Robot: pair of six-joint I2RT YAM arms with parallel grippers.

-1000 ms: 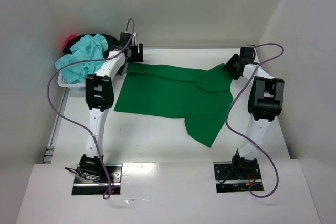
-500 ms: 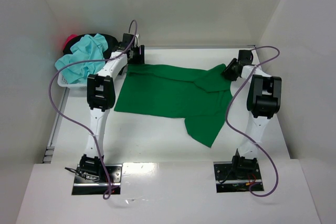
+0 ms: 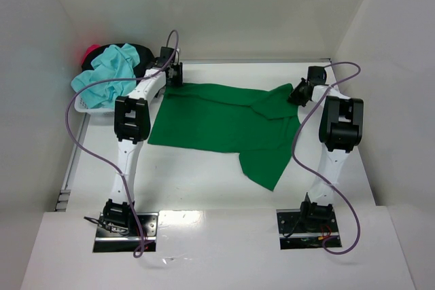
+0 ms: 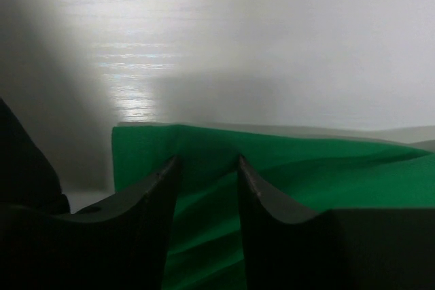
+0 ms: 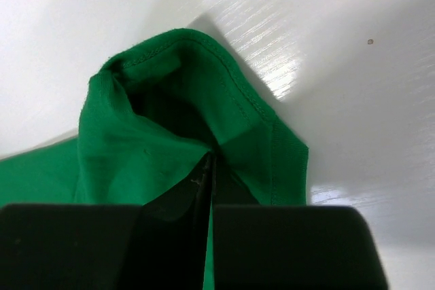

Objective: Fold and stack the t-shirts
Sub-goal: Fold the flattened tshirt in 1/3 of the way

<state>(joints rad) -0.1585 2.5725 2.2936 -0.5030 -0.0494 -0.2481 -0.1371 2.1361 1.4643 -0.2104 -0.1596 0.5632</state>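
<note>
Green t-shirt [image 3: 224, 123] lies spread on the white table [image 3: 204, 181], its far edge close to the back wall [image 3: 224, 11] and one long flap reaching toward my bases. Bare tabletop runs along its near side and between my two arms. Room tightens on the right, where the side wall [image 3: 394, 66] stands just beyond my right arm. It tightens on the left too, where a white basket [image 3: 85, 108] sits at the table's far corner.

That basket is mostly buried under a turquoise t-shirt [image 3: 109, 73] and a black t-shirt [image 3: 139, 51]. Only a sliver of red-pink cloth [image 3: 90, 51] shows behind them. My own dark fingers fill the lower part of both wrist views and cut off the cloth beneath.

At the shirt's far left corner, my left gripper [image 3: 173, 73] stands with its fingers [image 4: 146, 195] apart, straddling the hem, with green cloth [image 4: 306, 168] showing in the gap. Whether they touch the fabric I cannot tell. At the far right corner, my right gripper [image 3: 297, 93] is clenched on the shirt. From the wrist its jaws meet [image 5: 209, 161] on a fold, and the stitched hem [image 5: 136, 134] puckers up around them.
</note>
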